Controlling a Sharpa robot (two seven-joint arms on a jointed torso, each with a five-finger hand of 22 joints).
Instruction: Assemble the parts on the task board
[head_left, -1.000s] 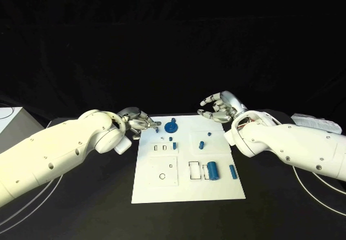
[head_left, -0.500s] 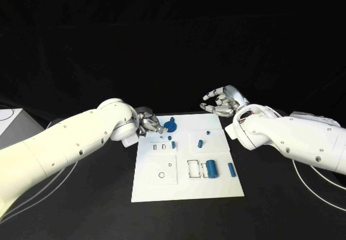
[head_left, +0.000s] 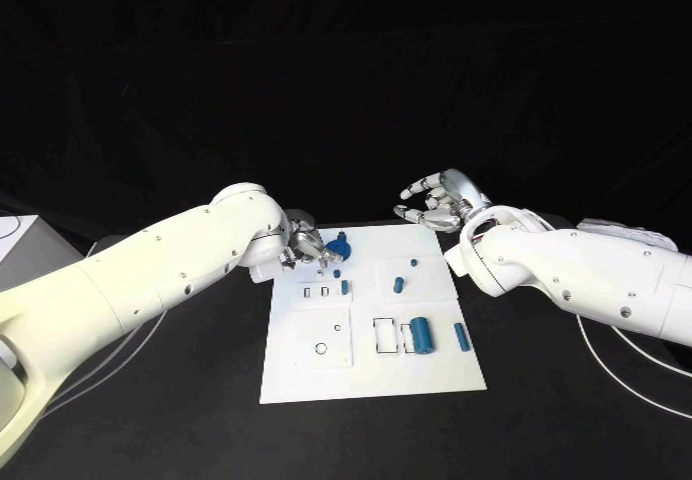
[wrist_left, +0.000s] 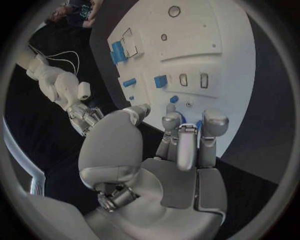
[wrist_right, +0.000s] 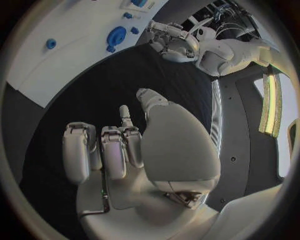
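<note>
The white task board (head_left: 433, 380) lies mid-table with several blue parts on it. A round blue part (head_left: 339, 247) stands near its far left corner, and a blue cylinder (head_left: 421, 335) and a slim blue piece (head_left: 462, 337) lie at its right. My left hand (head_left: 304, 246) hovers at that far left corner, fingertips right beside the round part and nothing seen in its grasp. In the left wrist view the left hand (wrist_left: 181, 145) reaches toward the board (wrist_left: 212, 30). My right hand (head_left: 437, 208) hangs beyond the board's far right corner, fingers loosely bent and apart, holding nothing.
More small blue pieces (head_left: 400, 284) sit mid-board beside rectangular slots (head_left: 319, 292) and a ring outline (head_left: 320, 348). Black table surrounds the board. The right wrist view shows the round part (wrist_right: 116, 36) and the left hand (wrist_right: 172, 42) across the board (wrist_right: 75, 45).
My left arm has swung in over the board's far left corner, bringing its hand up to the round blue part. The right hand has barely shifted.
</note>
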